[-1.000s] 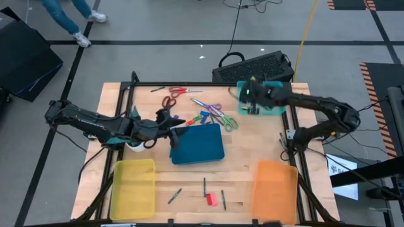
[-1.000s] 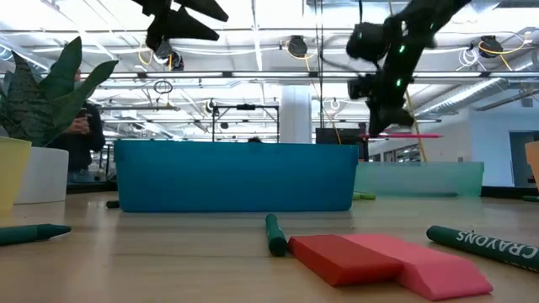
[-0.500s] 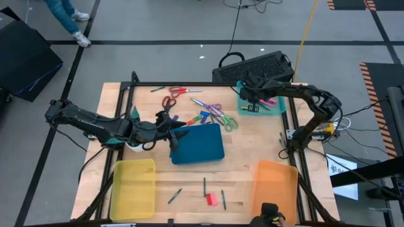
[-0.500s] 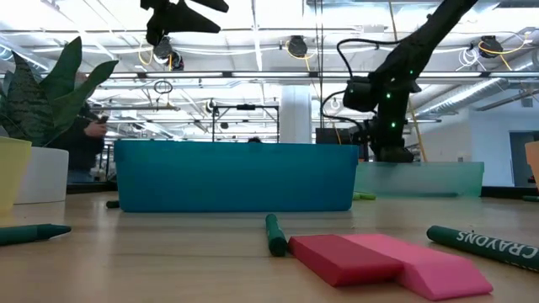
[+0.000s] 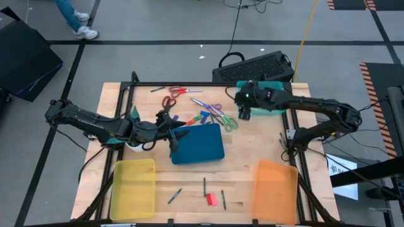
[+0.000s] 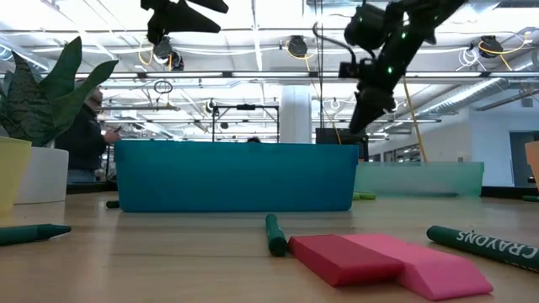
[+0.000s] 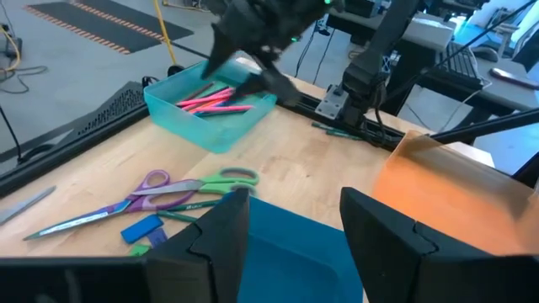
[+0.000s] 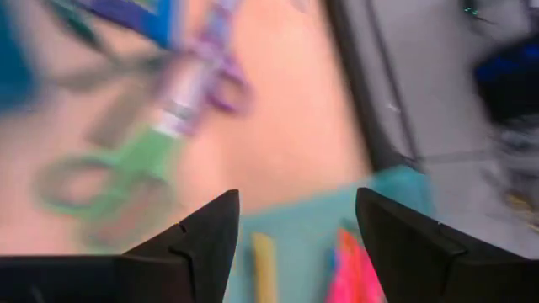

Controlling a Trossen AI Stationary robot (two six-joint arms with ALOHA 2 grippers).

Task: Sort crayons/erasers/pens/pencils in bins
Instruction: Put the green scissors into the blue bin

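Right pincer (image 5: 245, 112) hangs open and empty by the translucent teal bin (image 5: 276, 108); best next pick is the scattered pile, squarely. Left pincer (image 7: 290, 220) open, over the opaque dark blue bin (image 5: 205, 151).

Eraser and crayons at the front centre; clutter toward the back.

Bare worktop (image 5: 252, 148) lies between the dark blue bin (image 5: 197, 144) and the orange bin (image 5: 275, 190). Scissors (image 5: 221, 118) crowd the strip between the blue bin and the teal bin (image 5: 276, 108). Between the yellow bin (image 5: 133, 187) and the orange bin, the red eraser (image 5: 210, 200) and loose sticks break up the front lane.
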